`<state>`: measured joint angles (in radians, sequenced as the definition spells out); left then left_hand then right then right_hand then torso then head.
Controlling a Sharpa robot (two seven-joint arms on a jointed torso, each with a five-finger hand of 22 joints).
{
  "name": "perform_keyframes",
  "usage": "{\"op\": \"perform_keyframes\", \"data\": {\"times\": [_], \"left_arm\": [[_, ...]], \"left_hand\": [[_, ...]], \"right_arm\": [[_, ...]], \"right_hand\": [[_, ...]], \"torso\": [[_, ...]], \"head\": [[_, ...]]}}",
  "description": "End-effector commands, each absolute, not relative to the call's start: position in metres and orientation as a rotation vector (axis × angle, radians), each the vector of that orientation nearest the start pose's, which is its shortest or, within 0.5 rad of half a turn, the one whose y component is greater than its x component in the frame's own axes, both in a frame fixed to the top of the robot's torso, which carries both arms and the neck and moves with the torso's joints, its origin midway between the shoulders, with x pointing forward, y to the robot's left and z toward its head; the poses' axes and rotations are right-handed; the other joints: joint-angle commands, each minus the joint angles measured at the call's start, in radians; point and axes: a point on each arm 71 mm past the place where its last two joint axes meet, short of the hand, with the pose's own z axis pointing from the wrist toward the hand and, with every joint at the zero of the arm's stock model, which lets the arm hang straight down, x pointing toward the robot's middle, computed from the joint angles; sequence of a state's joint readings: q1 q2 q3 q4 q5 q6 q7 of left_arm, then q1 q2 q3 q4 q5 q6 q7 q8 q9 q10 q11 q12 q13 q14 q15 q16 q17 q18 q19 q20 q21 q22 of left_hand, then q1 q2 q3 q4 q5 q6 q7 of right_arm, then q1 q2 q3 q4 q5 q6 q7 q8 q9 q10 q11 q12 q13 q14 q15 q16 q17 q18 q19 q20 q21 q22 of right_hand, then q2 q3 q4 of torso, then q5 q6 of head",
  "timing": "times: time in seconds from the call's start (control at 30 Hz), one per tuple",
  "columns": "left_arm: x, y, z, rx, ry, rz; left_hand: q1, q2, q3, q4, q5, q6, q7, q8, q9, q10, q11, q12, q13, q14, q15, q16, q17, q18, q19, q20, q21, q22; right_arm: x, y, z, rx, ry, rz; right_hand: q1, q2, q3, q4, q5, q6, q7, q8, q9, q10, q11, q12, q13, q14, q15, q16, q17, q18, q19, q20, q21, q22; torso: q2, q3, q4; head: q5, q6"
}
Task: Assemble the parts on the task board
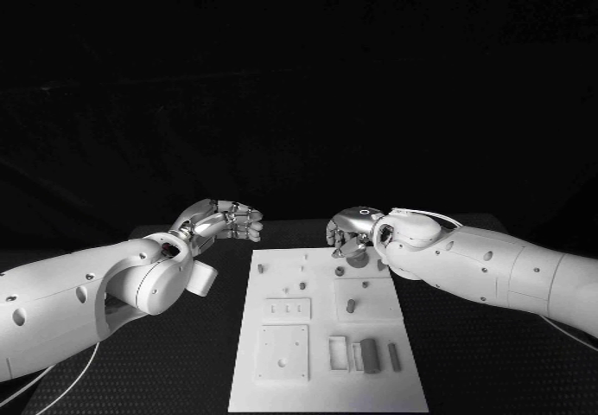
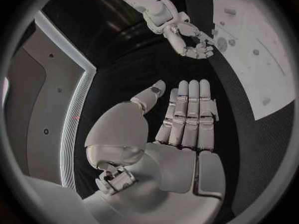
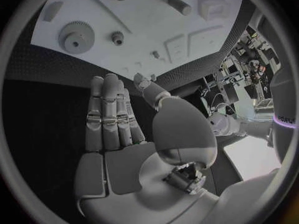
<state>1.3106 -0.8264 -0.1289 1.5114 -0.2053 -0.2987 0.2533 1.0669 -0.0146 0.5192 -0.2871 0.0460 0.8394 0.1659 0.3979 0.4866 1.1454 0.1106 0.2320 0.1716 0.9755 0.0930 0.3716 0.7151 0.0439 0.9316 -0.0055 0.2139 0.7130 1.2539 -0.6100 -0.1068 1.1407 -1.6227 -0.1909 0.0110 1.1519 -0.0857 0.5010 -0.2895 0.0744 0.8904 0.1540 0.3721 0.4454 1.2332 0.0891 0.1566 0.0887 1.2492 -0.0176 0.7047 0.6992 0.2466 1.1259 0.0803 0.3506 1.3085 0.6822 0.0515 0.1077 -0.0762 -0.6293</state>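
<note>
The left hand (image 1: 225,220) hangs over the black table (image 1: 473,363), off the far left corner of the board (image 1: 327,328) and not touching it. In the left wrist view its fingers (image 2: 190,114) lie straight and pressed side by side, the thumb angled off alone, the palm bare; it holds nothing.

The right hand (image 1: 352,235) sits over the board's far edge, fingers pointing down toward it. In the right wrist view its fingers (image 3: 109,114) are likewise straight and close together, thumb apart, nothing in the palm; whether the fingertips touch the board I cannot tell.

Just beyond the right hand's fingertips on the board lie a large gear (image 3: 76,36) and a small gear (image 3: 117,37), near each other. Farther from that hand are a short cylinder (image 3: 179,5) and square plates (image 1: 287,309). At the board's near end, well away from both hands, open trays and cylinders lie side by side.
</note>
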Motion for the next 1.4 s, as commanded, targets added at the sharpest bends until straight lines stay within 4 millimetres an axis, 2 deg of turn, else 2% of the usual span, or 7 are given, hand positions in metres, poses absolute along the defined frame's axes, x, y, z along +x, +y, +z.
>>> {"op": "perform_keyframes", "data": {"times": [0.03, 0.2, 0.4, 0.57, 0.83, 1.1, 1.4], "left_arm": [[0.498, 0.201, -0.16, -0.868, 1.584, -1.417], [0.5, 0.203, -0.16, -0.882, 1.578, -1.412], [0.5, 0.204, -0.161, -0.887, 1.577, -1.411], [0.5, 0.205, -0.161, -0.888, 1.578, -1.41], [0.5, 0.207, -0.16, -0.889, 1.576, -1.408], [0.502, 0.207, -0.161, -0.893, 1.574, -1.407], [0.502, 0.207, -0.161, -0.9, 1.576, -1.407]], "left_hand": [[-0.004, -0.009, -0.001, 0.006, 0.004, 0.006, 0.0, -0.005, -0.001, 0.007, -0.002, -0.006, 0.001, 0.008, 0.001, -0.006, 0.001, -0.008, 0.008, 0.001, 0.002, 0.002], [-0.006, -0.01, -0.002, 0.006, 0.004, 0.006, 0.0, -0.007, -0.002, 0.007, -0.002, -0.008, 0.001, 0.008, 0.001, -0.007, 0.002, -0.008, 0.008, 0.001, 0.002, 0.002], [-0.008, -0.011, -0.003, 0.006, 0.004, 0.006, 0.0, -0.009, -0.003, 0.007, -0.002, -0.01, 0.001, 0.008, 0.001, -0.009, 0.003, -0.009, 0.007, 0.001, 0.001, 0.002], [-0.01, -0.011, -0.004, 0.006, 0.004, 0.006, 0.0, -0.01, -0.004, 0.007, -0.001, -0.011, 0.001, 0.007, 0.001, -0.01, 0.004, -0.009, 0.007, 0.001, 0.001, 0.002], [-0.012, -0.012, -0.004, 0.007, 0.004, 0.006, 0.0, -0.012, -0.005, 0.008, -0.001, -0.014, 0.001, 0.007, 0.001, -0.012, 0.005, -0.009, 0.007, 0.001, 0.0, 0.002], [-0.013, -0.012, -0.005, 0.007, 0.004, 0.006, 0.001, -0.014, -0.005, 0.008, -0.001, -0.017, 0.001, 0.007, 0.001, -0.014, 0.005, -0.009, 0.006, 0.001, -0.001, 0.002], [-0.015, -0.012, -0.005, 0.007, 0.004, 0.006, 0.001, -0.016, -0.006, 0.008, 0.0, -0.02, 0.0, 0.006, 0.002, -0.016, 0.006, -0.01, 0.006, 0.001, -0.002, 0.003]], "right_arm": [[0.545, -0.184, -0.209, -0.507, 1.738, 0.409], [0.544, -0.184, -0.209, -0.53, 1.736, 0.39], [0.544, -0.187, -0.213, -0.545, 1.755, 0.358], [0.542, -0.189, -0.22, -0.552, 1.78, 0.345], [0.541, -0.19, -0.228, -0.568, 1.8, 0.329], [0.544, -0.194, -0.23, -0.576, 1.801, 0.289], [0.544, -0.195, -0.231, -0.584, 1.803, 0.28]], "right_hand": [[0.003, -0.001, -0.007, -0.002, 0.006, 0.012, -0.001, -0.006, 0.003, 0.013, -0.001, -0.006, 0.001, 0.006, -0.003, 0.01, 0.007, 0.015, 0.008, -0.001, 0.013, 0.027], [-0.002, -0.004, -0.008, -0.001, 0.006, 0.016, -0.002, -0.008, 0.004, 0.017, -0.002, -0.008, 0.002, 0.005, -0.004, 0.016, 0.011, 0.015, 0.008, -0.002, 0.022, 0.027], [-0.011, -0.012, -0.008, 0.0, 0.006, 0.011, 0.001, -0.018, 0.003, 0.009, 0.002, -0.02, -0.002, -0.002, -0.001, 0.019, 0.013, 0.015, 0.0, -0.001, 0.03, 0.026], [-0.016, -0.019, -0.007, 0.001, 0.006, 0.007, 0.003, -0.023, 0.003, -0.001, 0.006, -0.029, -0.005, -0.006, 0.003, 0.02, 0.014, 0.015, -0.004, 0.0, 0.034, 0.026], [-0.017, -0.026, -0.002, 0.001, 0.006, 0.002, 0.006, -0.032, 0.002, -0.012, 0.011, -0.041, -0.008, -0.01, 0.007, 0.025, 0.017, 0.015, -0.01, 0.0, 0.043, 0.026], [-0.017, -0.031, 0.001, 0.0, 0.006, 0.001, 0.007, -0.037, 0.002, -0.022, 0.015, -0.051, -0.011, -0.016, 0.011, 0.027, 0.018, 0.015, -0.017, 0.002, 0.049, 0.025], [-0.013, -0.026, 0.004, -0.001, 0.006, 0.003, 0.007, -0.038, 0.003, -0.022, 0.015, -0.053, -0.011, -0.016, 0.011, 0.03, 0.02, 0.015, -0.018, 0.001, 0.054, 0.026]], "torso": [[0.018, 0.0038, 0.0132], [0.029, 0.0081, 0.013], [0.036, 0.0092, 0.0128], [0.043, 0.0137, 0.0163], [0.054, 0.0198, 0.0173], [0.064, 0.0226, 0.0162], [0.068, 0.026, 0.0193]], "head": [[-0.008, -0.001], [-0.012, 0.003], [-0.014, 0.004], [-0.015, 0.005], [-0.013, 0.006], [-0.019, 0.011], [-0.023, 0.009]]}}
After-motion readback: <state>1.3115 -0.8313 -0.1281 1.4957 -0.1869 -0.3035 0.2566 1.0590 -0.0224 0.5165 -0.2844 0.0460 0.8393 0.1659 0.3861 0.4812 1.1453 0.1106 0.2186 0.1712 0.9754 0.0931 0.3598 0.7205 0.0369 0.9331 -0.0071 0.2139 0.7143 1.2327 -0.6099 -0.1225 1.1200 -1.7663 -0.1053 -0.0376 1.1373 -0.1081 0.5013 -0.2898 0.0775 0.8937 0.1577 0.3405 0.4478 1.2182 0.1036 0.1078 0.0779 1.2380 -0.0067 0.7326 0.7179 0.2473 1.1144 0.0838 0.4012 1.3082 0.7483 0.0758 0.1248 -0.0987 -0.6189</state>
